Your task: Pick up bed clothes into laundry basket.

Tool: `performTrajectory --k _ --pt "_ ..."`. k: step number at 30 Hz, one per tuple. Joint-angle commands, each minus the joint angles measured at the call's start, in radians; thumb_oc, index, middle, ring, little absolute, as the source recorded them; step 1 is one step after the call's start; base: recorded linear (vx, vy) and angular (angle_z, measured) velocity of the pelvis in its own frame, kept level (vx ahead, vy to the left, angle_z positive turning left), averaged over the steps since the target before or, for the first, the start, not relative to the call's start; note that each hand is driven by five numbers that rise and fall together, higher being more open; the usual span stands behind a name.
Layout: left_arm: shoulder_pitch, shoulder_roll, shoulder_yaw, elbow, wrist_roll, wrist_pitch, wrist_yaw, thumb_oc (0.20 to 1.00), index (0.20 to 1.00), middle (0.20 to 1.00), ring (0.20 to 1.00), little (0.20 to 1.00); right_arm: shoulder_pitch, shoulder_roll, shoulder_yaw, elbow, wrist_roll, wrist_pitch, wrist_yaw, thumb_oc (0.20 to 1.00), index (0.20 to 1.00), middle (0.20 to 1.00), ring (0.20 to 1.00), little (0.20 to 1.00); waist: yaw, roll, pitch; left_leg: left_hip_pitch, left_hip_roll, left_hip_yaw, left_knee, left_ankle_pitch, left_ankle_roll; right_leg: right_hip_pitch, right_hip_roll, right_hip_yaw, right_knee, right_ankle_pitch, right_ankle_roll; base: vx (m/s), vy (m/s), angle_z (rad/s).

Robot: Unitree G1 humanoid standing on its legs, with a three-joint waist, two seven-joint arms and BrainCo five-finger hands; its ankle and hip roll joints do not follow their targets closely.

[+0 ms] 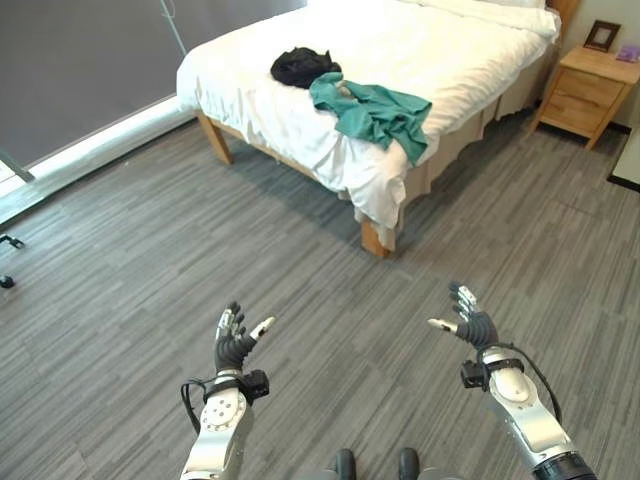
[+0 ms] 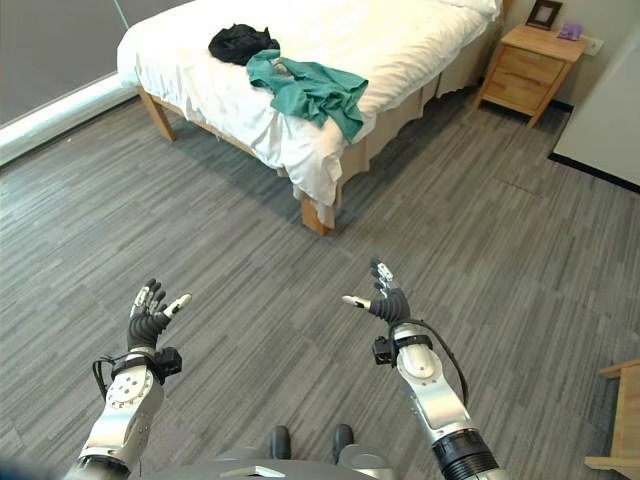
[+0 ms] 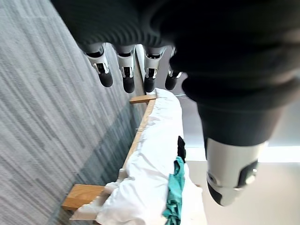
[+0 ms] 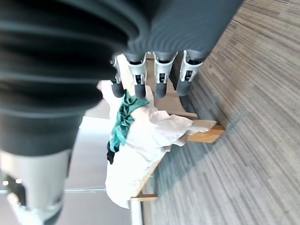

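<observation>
Approach to the bed, both hands empty

The left robot hand (image 1: 236, 345) and right robot hand (image 1: 470, 322) hover over the floor, fingers spread, holding nothing. The teal garment (image 1: 375, 112) and black garment (image 1: 302, 66) lie on the white bed (image 1: 420, 40), far ahead. Next, I judge, comes closing in on the near corner. Where the laundry basket stands cannot be told; the nightstand (image 1: 590, 88) is far right.
</observation>
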Motion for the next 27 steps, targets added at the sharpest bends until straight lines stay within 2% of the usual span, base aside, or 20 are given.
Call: performTrajectory --k 1,5,7,10,11,12,13,14,15,16,17,18,20,22,23,24,26,27 --pt "-0.039 0.042 0.016 -0.007 0.016 -0.047 0.019 1.000 1.000 1.000 1.000 1.000 -0.020 0.029 -0.007 -0.053 0.021 -0.057 -0.004 1.000 1.000 1.000 1.000 1.000 0.010 -0.043 -0.040 0.041 0.041 0.021 0.011 -0.142 -0.050 0.002 -0.116 0.043 0.041 -0.064 0.109 0.00 0.000 0.00" --pt "-0.037 0.036 -0.006 0.015 0.011 -0.031 0.006 1.000 1.000 1.000 1.000 1.000 -0.030 0.026 0.001 -0.061 -0.004 -0.053 -0.010 1.000 1.000 1.000 1.000 1.000 0.007 -0.049 -0.029 0.026 0.052 0.000 0.011 -0.136 -0.053 -0.029 -0.099 0.057 0.080 -0.087 0.095 -0.02 -0.029 0.04" --pt "-0.044 0.039 -0.009 0.007 0.008 -0.030 0.010 1.000 1.000 1.000 1.000 1.000 -0.041 0.016 0.005 -0.067 -0.019 -0.053 -0.019 1.000 1.000 1.000 1.000 1.000 0.012 -0.050 -0.007 0.013 0.053 -0.008 0.011 -0.112 -0.049 -0.046 -0.090 0.073 0.091 -0.092 0.088 -0.03 -0.042 0.02" --pt "-0.052 0.032 -0.008 0.010 -0.032 -0.038 0.012 1.000 1.000 1.000 1.000 1.000 -0.047 0.003 0.010 -0.079 -0.025 -0.054 -0.030 1.000 1.000 1.000 1.000 1.000 0.027 -0.071 0.026 -0.073 0.043 -0.008 0.155 -0.137 -0.065 -0.046 -0.101 0.068 0.068 -0.089 0.078 -0.02 -0.072 0.00" --pt "-0.052 0.032 -0.008 0.010 -0.032 -0.038 0.012 1.000 1.000 1.000 1.000 1.000 -0.047 0.003 0.010 -0.079 -0.025 -0.054 -0.030 1.000 1.000 1.000 1.000 1.000 0.026 -0.071 0.026 -0.078 0.043 -0.009 0.162 -0.141 -0.065 -0.046 -0.101 0.067 0.067 -0.089 0.078 0.03 -0.114 0.10" --pt "-0.046 0.025 -0.001 0.010 -0.057 -0.041 0.002 1.000 1.000 1.000 1.000 1.000 -0.039 -0.008 0.012 -0.095 -0.028 -0.052 -0.024 1.000 1.000 1.000 1.000 1.000 0.046 -0.078 0.059 -0.155 0.049 -0.019 0.318 -0.091 -0.103 -0.025 -0.099 0.059 0.049 -0.093 0.060 0.03 -0.121 0.17" --pt "-0.044 0.023 0.000 0.007 -0.063 -0.043 -0.001 1.000 1.000 1.000 1.000 1.000 -0.038 -0.018 0.012 -0.106 -0.028 -0.054 -0.021 1.000 1.000 1.000 1.000 1.000 0.062 -0.081 0.079 -0.212 0.050 -0.035 0.411 -0.031 -0.130 -0.012 -0.098 0.054 0.041 -0.094 0.052 0.07 -0.151 0.21" --pt "-0.035 0.013 0.003 0.006 -0.069 -0.048 -0.004 1.000 1.000 1.000 1.000 1.000 -0.040 -0.027 0.011 -0.102 -0.027 -0.056 -0.020 1.000 1.000 1.000 1.000 1.000 0.071 -0.083 0.087 -0.264 0.050 -0.040 0.479 -0.010 -0.142 -0.004 -0.099 0.040 0.030 -0.097 0.048 0.05 -0.070 0.21" --pt "-0.034 0.013 0.004 0.006 -0.069 -0.048 -0.004 1.000 1.000 1.000 1.000 1.000 -0.040 -0.027 0.011 -0.102 -0.027 -0.056 -0.020 1.000 1.000 1.000 1.000 1.000 0.070 -0.083 0.086 -0.266 0.050 -0.041 0.480 -0.011 -0.142 -0.004 -0.098 0.039 0.030 -0.097 0.048 0.24 -0.015 0.19" --pt "-0.016 0.001 0.004 0.011 -0.083 -0.043 -0.009 1.000 1.000 1.000 1.000 1.000 -0.052 -0.035 0.006 -0.083 -0.029 -0.041 -0.026 1.000 1.000 1.000 1.000 1.000 0.085 -0.092 0.083 -0.339 0.075 0.052 0.447 -0.051 -0.103 0.009 -0.111 0.018 0.015 -0.121 0.055 0.20 0.018 0.14" --pt "-0.016 0.001 0.004 0.011 -0.083 -0.043 -0.009 1.000 1.000 1.000 1.000 1.000 -0.052 -0.034 0.006 -0.083 -0.029 -0.041 -0.027 1.000 1.000 1.000 1.000 1.000 0.087 -0.094 0.082 -0.338 0.075 0.056 0.447 -0.052 -0.102 0.008 -0.113 0.021 0.015 -0.121 0.056 0.30 0.064 0.10" --pt "-0.005 -0.006 0.004 0.011 -0.081 -0.039 -0.016 1.000 1.000 1.000 1.000 1.000 -0.057 -0.030 0.007 -0.076 -0.034 -0.035 -0.030 1.000 1.000 1.000 1.000 1.000 0.091 -0.094 0.074 -0.345 0.076 0.088 0.389 -0.083 -0.082 0.014 -0.114 0.021 0.013 -0.132 0.062 0.26 0.132 0.14" --pt "0.015 -0.012 0.010 -0.007 -0.066 -0.031 -0.020 1.000 1.000 1.000 1.000 1.000 -0.058 -0.026 0.008 -0.063 -0.047 -0.034 -0.030 1.000 1.000 1.000 1.000 1.000 0.107 -0.079 0.058 -0.342 0.075 0.131 0.227 -0.046 -0.071 0.032 -0.102 0.032 0.013 -0.156 0.077 0.39 0.223 0.14" --pt "0.009 -0.007 0.012 -0.018 -0.063 -0.031 -0.007 1.000 1.000 1.000 1.000 1.000 -0.071 -0.020 0.009 -0.039 -0.049 -0.036 -0.043 1.000 1.000 1.000 1.000 1.000 0.128 -0.081 0.057 -0.371 0.079 0.146 0.091 -0.008 -0.072 0.073 -0.114 0.027 0.013 -0.184 0.093 0.60 0.335 -0.03" --pt "0.010 -0.003 0.010 -0.012 -0.057 -0.028 -0.014 1.000 1.000 1.000 1.000 1.000 -0.066 0.007 0.026 -0.035 -0.083 -0.034 -0.033 1.000 1.000 1.000 1.000 1.000 0.136 -0.089 0.032 -0.312 0.060 0.111 0.028 0.039 -0.043 0.114 -0.137 0.021 0.052 -0.182 0.120 0.65 0.352 -0.19" --pt "0.009 -0.003 0.010 -0.012 -0.057 -0.028 -0.014 1.000 1.000 1.000 1.000 1.000 -0.067 0.007 0.026 -0.035 -0.083 -0.034 -0.033 1.000 1.000 1.000 1.000 1.000 0.137 -0.087 0.031 -0.314 0.063 0.112 0.028 0.041 -0.043 0.111 -0.134 0.022 0.052 -0.180 0.119 0.63 0.351 -0.25" --pt "-0.019 0.027 -0.005 -0.016 -0.041 -0.019 -0.013 1.000 1.000 1.000 1.000 1.000 -0.061 0.037 0.037 -0.025 -0.079 -0.042 -0.028 1.000 1.000 1.000 1.000 1.000 0.145 -0.115 0.030 -0.269 0.036 0.108 0.036 0.023 -0.019 0.067 -0.159 0.036 0.215 -0.115 0.159 0.37 0.200 -0.29" --pt "-0.035 0.044 -0.009 -0.015 -0.026 -0.011 -0.009 1.000 1.000 1.000 1.000 1.000 -0.055 0.046 0.041 -0.028 -0.079 -0.045 -0.023 1.000 1.000 1.000 1.000 1.000 0.135 -0.128 0.038 -0.234 0.026 0.110 0.031 0.005 -0.009 0.029 -0.169 0.046 0.329 -0.041 0.184 0.40 0.214 -0.17"
